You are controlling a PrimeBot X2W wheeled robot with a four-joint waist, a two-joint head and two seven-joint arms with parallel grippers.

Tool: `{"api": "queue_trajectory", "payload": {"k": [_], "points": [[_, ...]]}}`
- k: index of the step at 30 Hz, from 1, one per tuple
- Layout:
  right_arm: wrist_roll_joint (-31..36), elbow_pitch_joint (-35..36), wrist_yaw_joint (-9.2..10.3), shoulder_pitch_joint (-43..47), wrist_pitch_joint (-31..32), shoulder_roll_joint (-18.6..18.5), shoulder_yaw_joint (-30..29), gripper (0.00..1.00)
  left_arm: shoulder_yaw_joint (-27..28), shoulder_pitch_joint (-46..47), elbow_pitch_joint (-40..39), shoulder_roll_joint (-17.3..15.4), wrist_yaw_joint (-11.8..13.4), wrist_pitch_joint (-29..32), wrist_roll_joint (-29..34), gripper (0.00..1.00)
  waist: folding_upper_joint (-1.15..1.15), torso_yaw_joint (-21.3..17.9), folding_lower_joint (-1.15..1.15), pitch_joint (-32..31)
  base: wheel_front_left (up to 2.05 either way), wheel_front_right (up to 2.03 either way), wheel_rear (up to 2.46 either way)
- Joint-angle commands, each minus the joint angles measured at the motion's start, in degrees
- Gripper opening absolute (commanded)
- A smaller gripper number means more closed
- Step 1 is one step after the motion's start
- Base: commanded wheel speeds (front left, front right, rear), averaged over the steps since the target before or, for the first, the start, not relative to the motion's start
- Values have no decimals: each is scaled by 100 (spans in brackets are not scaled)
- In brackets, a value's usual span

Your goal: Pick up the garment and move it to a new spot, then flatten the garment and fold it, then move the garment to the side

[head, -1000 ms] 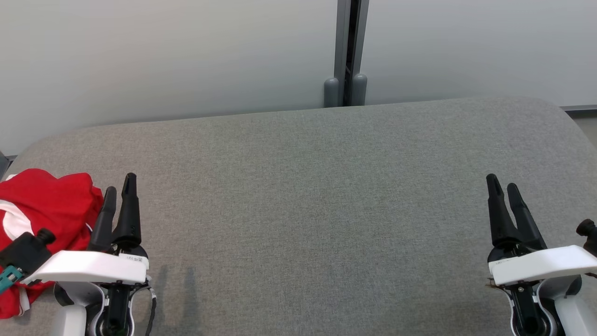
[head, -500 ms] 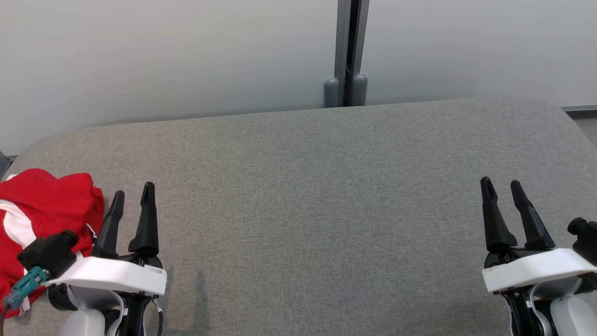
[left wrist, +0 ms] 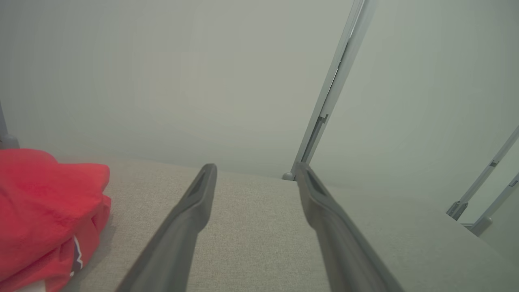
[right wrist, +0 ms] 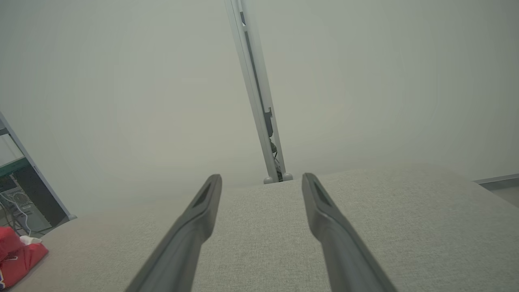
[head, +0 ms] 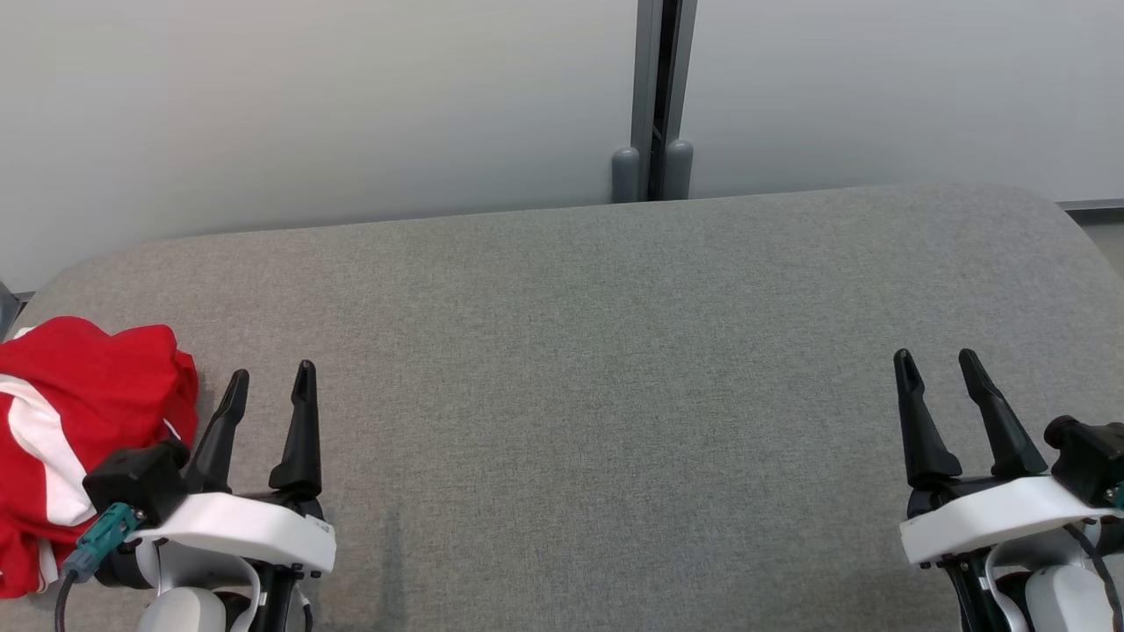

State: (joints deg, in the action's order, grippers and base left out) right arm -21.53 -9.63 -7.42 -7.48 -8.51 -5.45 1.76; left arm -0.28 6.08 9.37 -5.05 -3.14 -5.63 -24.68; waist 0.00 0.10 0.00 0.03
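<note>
The garment [head: 83,421] is red with white stripes and lies crumpled at the far left of the grey fabric table [head: 597,369]. It shows as a red heap [left wrist: 44,211] at the left of the left wrist view and as a small red patch [right wrist: 18,253] in the right wrist view. My left gripper [head: 272,377] stands open just right of the garment, apart from it, nothing between its fingers. My right gripper [head: 933,358] is open and empty near the table's right end. Both pairs of fingers point toward the far wall.
A pale wall with a grey vertical post [head: 654,96] stands behind the table's far edge. The table's corners are rounded. At the left of the right wrist view, dark equipment with cables [right wrist: 20,202] stands beyond the table.
My left gripper has moved right, away from the garment, and slightly toward me, its fingers still wide open. The right gripper has shifted a little left and toward me. The garment lies as before.
</note>
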Motion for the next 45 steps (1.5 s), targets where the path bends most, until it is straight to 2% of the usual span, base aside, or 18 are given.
{"api": "queue_trajectory", "payload": {"k": [1, 26, 36, 45], "points": [[158, 37, -10, 4, 16, -12, -51, 100, -31, -4, -52, -65, 34, -60, 165, 100, 0, 3, 0, 0, 0, 0, 0], [1339, -172, -11, 136, 97, 119, -310, 100, -348, -237, 3, -42, 238, 130, 1098, 100, 0, 37, 0, -22, 0, 0, 0], [1812, -239, -10, 140, 32, 127, -363, 100, -467, -303, -32, 2, 330, -31, 1371, 100, 0, 45, 0, -21, 0, 0, 0], [1558, -330, -7, 138, -61, 189, -416, 100, -495, -316, -31, 17, 370, -25, 1192, 100, 0, 56, 0, -14, 0, 0, 0]]}}
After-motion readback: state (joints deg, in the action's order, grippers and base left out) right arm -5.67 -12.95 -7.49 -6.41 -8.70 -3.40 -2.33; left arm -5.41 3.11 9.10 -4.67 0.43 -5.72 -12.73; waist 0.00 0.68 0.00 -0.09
